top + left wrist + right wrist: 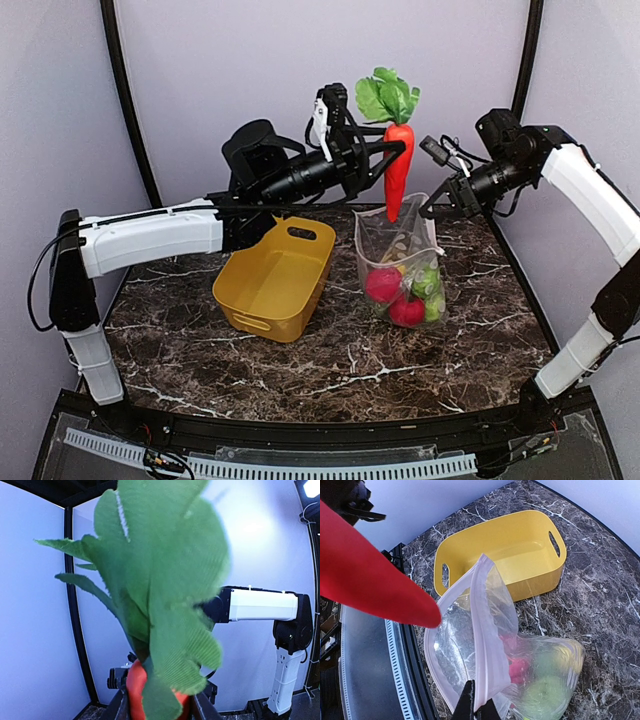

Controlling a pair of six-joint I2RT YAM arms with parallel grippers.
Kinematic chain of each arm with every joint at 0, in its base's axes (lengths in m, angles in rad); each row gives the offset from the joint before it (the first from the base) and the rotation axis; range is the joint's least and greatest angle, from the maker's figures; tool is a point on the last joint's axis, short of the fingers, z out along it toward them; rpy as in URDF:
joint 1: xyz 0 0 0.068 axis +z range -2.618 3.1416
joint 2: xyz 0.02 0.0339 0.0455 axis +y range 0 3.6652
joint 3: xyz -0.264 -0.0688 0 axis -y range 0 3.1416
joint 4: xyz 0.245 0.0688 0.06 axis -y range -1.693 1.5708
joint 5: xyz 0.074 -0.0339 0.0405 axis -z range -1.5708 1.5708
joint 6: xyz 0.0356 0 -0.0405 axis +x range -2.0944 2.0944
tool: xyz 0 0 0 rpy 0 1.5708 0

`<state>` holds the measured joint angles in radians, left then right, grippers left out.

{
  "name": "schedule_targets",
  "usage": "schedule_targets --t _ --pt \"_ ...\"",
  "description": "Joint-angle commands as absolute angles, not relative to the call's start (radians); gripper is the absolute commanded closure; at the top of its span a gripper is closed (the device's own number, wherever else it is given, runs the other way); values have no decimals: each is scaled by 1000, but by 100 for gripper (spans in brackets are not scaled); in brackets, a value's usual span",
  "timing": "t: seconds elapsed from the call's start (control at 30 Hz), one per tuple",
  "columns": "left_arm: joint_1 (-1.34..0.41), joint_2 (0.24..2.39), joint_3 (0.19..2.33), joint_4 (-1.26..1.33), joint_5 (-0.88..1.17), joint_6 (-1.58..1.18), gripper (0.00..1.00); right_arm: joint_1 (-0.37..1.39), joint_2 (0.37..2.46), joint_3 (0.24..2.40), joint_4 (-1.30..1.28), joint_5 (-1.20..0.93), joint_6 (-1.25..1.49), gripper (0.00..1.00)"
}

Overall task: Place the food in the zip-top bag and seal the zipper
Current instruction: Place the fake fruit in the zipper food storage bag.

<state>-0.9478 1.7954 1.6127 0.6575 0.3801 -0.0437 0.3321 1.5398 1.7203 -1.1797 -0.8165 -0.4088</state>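
Observation:
My left gripper (392, 152) is shut on an orange carrot (398, 172) with green leaves (386, 97) and holds it upright above the open zip-top bag (402, 268). In the left wrist view the leaves (165, 580) fill the frame and the carrot top (137, 685) sits between the jaws. My right gripper (432, 209) is shut on the bag's mouth edge, the zipper (487, 645), and holds the bag open. The carrot's tip (380, 587) hangs over the mouth. Red, green and yellow food (408, 288) lies inside the bag.
An empty yellow tub (275, 277) stands left of the bag on the marble table (330, 370); it also shows in the right wrist view (505, 550). The table's front edge with a slotted rail (300, 462) is near the arm bases.

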Motion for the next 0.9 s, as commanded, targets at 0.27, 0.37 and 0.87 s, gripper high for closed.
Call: schedule_targets --t 0.27,0.37,0.87 --pt "-986 1949 1557 884 334 59 84 338 1512 1776 -1195 -896 -401 100" --pt "-995 1996 1533 932 294 89 83 338 1517 1774 -1193 -895 -401 100" --pt "-997 2074 1509 993 133 78 17 324 1515 1736 -1171 -881 -402 100"
